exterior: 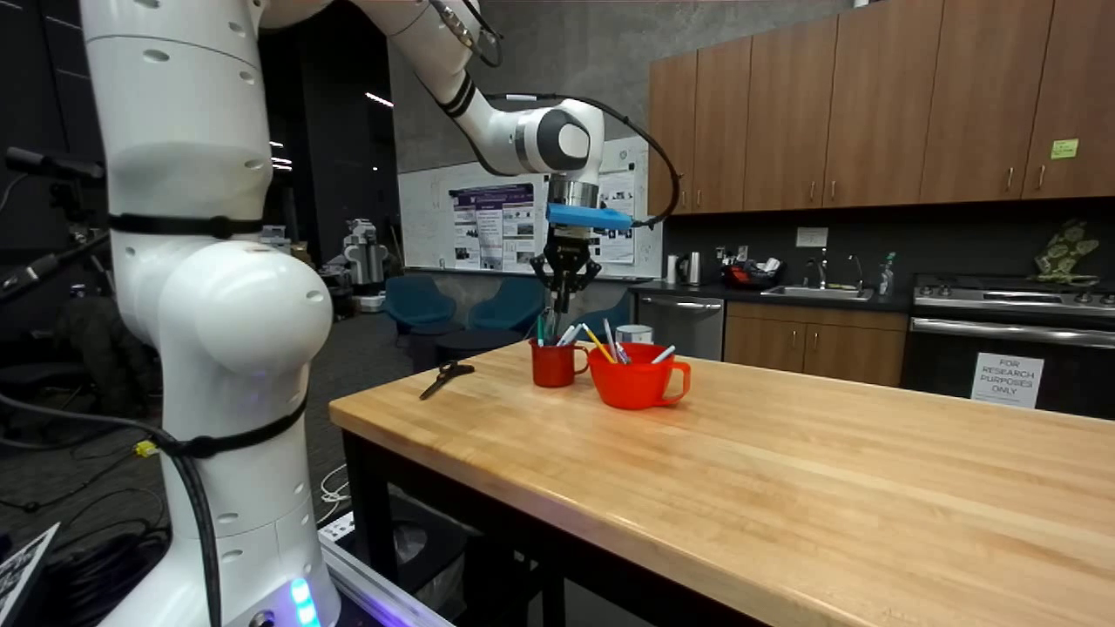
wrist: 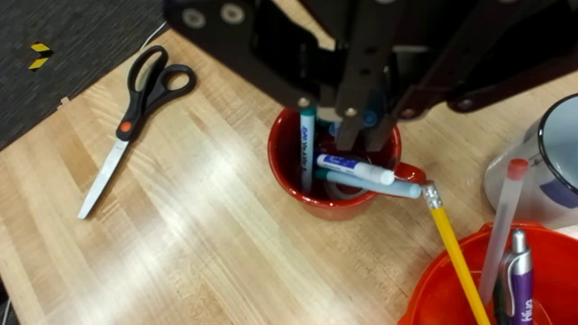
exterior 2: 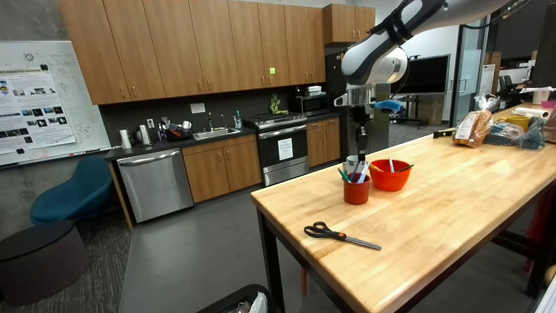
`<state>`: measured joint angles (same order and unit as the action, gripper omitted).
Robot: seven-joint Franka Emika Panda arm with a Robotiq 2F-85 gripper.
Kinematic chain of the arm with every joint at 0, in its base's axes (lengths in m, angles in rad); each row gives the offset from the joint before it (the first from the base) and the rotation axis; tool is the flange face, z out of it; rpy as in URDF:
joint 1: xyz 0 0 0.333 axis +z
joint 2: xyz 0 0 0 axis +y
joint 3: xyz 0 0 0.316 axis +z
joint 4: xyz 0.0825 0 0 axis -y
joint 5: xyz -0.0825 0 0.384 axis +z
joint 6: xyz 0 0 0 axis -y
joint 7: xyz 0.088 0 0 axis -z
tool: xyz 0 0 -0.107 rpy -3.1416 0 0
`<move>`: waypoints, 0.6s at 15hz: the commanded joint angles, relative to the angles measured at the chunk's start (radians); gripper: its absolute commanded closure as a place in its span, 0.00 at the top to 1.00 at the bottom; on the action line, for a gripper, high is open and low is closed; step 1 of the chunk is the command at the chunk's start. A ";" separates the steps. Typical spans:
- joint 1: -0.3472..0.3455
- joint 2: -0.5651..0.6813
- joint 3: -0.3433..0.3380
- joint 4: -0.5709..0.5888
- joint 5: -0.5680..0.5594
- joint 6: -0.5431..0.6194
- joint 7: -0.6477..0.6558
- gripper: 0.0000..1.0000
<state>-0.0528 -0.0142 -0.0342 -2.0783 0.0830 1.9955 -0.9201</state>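
My gripper (wrist: 362,143) points down into the red mug (wrist: 332,211). Its fingers are close together, with a blue-capped marker (wrist: 370,118) between them, partly hidden. In both exterior views the gripper (exterior: 560,305) (exterior 2: 362,154) is over the mug (exterior: 553,370) (exterior 2: 356,193). The mug also holds a green-capped marker (wrist: 307,149), a white marker with a blue label (wrist: 354,168) and a pale blue marker (wrist: 384,185). An orange-red bowl (exterior: 631,387) beside it holds a yellow pencil (wrist: 456,253), a purple pen (wrist: 521,289) and a clear red-capped pen (wrist: 503,225).
Black-handled scissors (exterior 2: 332,234) lie near the wooden table's (exterior 2: 425,226) corner. A grey-white cup (wrist: 510,194) stands behind the mug and bowl. A bread bag (exterior 2: 473,128) and other bags lie at the table's far end. Chairs (exterior: 418,300) stand beyond the table.
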 commanded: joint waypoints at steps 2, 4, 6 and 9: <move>0.012 -0.156 -0.005 -0.075 -0.032 0.007 0.005 0.02; 0.013 -0.201 -0.009 -0.087 -0.064 0.012 0.020 0.02; 0.012 -0.244 -0.021 -0.093 -0.080 0.001 0.017 0.02; 0.004 -0.299 -0.042 -0.097 -0.115 0.005 0.036 0.02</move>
<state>-0.0497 -0.2400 -0.0533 -2.1447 0.0090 1.9946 -0.9113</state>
